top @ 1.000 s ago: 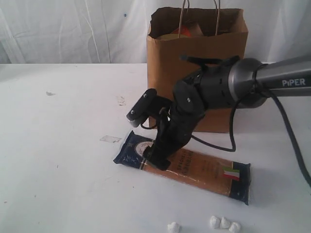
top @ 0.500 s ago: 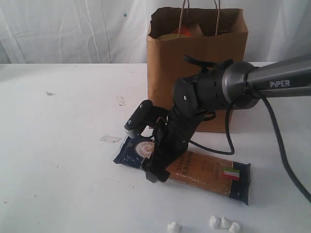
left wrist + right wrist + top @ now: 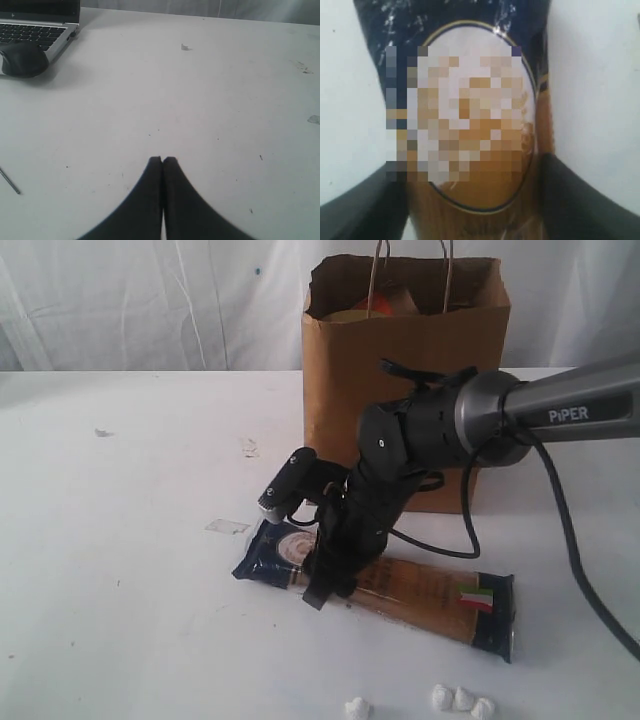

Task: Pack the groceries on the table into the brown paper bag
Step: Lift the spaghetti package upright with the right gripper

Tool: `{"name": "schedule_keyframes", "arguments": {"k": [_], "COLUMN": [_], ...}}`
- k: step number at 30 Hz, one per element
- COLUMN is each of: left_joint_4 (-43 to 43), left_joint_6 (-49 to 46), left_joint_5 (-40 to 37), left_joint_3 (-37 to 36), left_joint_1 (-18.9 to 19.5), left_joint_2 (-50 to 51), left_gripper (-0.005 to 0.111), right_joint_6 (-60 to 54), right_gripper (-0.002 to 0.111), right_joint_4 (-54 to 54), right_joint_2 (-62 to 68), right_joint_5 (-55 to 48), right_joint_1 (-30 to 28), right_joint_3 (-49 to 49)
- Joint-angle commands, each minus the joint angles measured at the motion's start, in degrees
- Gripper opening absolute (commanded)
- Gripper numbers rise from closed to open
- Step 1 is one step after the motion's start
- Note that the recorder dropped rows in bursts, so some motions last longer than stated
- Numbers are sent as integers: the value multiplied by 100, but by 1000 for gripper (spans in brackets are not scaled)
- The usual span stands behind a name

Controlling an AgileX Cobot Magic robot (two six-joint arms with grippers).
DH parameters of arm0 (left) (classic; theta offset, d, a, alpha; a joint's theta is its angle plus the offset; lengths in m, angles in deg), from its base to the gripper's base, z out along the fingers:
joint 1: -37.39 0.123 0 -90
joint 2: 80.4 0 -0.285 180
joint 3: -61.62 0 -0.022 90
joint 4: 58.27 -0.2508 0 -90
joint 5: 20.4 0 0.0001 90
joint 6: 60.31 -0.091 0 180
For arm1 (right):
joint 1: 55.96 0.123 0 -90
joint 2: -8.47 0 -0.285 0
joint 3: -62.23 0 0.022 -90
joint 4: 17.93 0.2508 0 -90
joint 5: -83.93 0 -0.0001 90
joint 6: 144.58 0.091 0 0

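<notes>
The long dark-blue spaghetti packet point(image 3: 430, 595) lies flat on the white table point(image 3: 120, 570), in front of the brown paper bag point(image 3: 400, 350). My right gripper point(image 3: 325, 585) points down over the packet's left end. In the right wrist view the packet point(image 3: 465, 30) fills the gap of the right gripper point(image 3: 470, 165), and both black fingers point(image 3: 580, 200) are closing in on its long sides. Tops of other groceries point(image 3: 375, 308) peek from the bag's mouth. My left gripper point(image 3: 162, 159) is shut and empty above bare tabletop.
Small white foam lumps point(image 3: 460, 700) lie near the front edge, and a paper scrap point(image 3: 227, 527) sits left of the packet. A laptop point(image 3: 35, 25) and a dark mouse point(image 3: 22, 59) lie beyond the left gripper. A cable point(image 3: 560, 530) hangs from the right arm.
The right gripper has dropped onto the packet's left end and its fingers have closed in on its sides. The packet and the left gripper have not moved.
</notes>
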Motion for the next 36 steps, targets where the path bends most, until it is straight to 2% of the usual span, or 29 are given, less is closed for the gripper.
{"name": "schedule_keyframes", "arguments": {"k": [1, 5, 6, 13, 21, 26, 36], "left_joint_4": [43, 43, 43, 43, 43, 43, 43], "left_joint_6": [3, 3, 3, 3, 3, 3, 3], "left_joint_5": [-21, -21, -21, -21, -21, -21, -21], "left_joint_3": [-11, -11, -11, -11, -11, -11, -11], "left_joint_1": [-30, -30, -30, -30, -30, -30, -30], "left_joint_2": [-19, -19, -19, -19, -19, -19, -19], "left_gripper": [0, 0, 0, 0, 0, 0, 0], "right_joint_6": [-7, -17, -30, -22, -94, -118, -148], "right_gripper": [30, 1, 0, 0, 0, 0, 0], "right_joint_4": [167, 110, 110, 134, 684, 916, 1361], "right_joint_2": [27, -21, -68, -937, -2366, -2925, -4305], "right_joint_5": [-116, -122, -129, -458, -918, -908, -558], "right_joint_1": [-13, -13, -13, -2, -2, -2, -14], "right_joint_3": [2, 2, 2, 2, 38, 278, 133]}}
